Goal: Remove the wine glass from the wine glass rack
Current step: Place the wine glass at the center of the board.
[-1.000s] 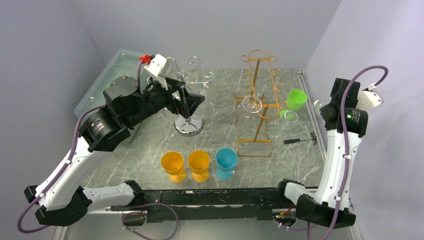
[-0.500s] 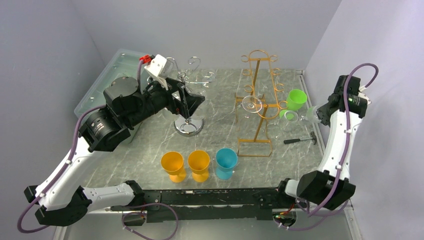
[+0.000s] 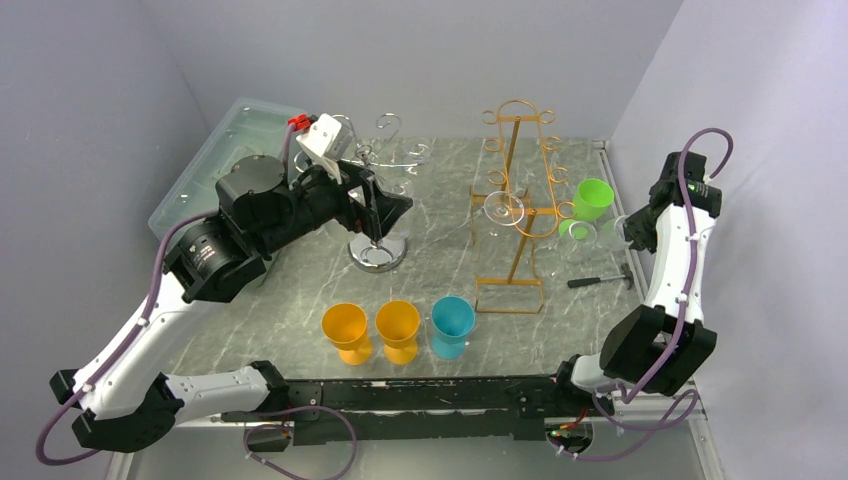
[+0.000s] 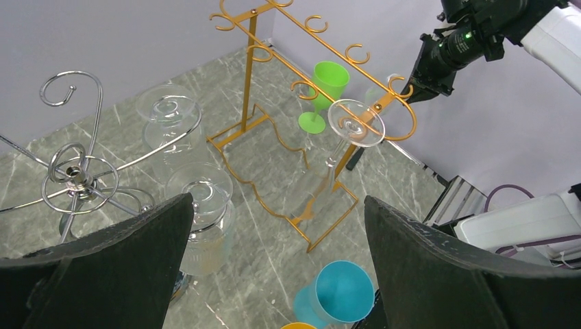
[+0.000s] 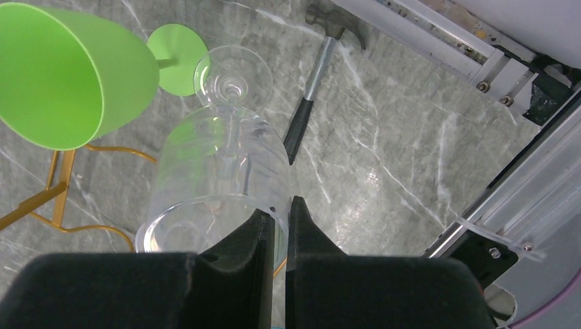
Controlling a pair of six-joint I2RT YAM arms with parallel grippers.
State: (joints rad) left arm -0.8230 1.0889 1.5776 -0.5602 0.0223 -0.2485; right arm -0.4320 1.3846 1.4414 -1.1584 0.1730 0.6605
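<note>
Clear wine glass (image 5: 218, 161) is sitting rim-pinched in the right gripper (image 5: 280, 210), probably to clear the gold rack (image 3: 513, 150).

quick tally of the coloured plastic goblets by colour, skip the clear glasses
orange goblets: 2
teal goblet: 1
green goblet: 1
total: 4

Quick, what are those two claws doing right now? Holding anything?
Left gripper: open, holding nothing.
Right gripper: closed on the rim of a clear wine glass.
</note>
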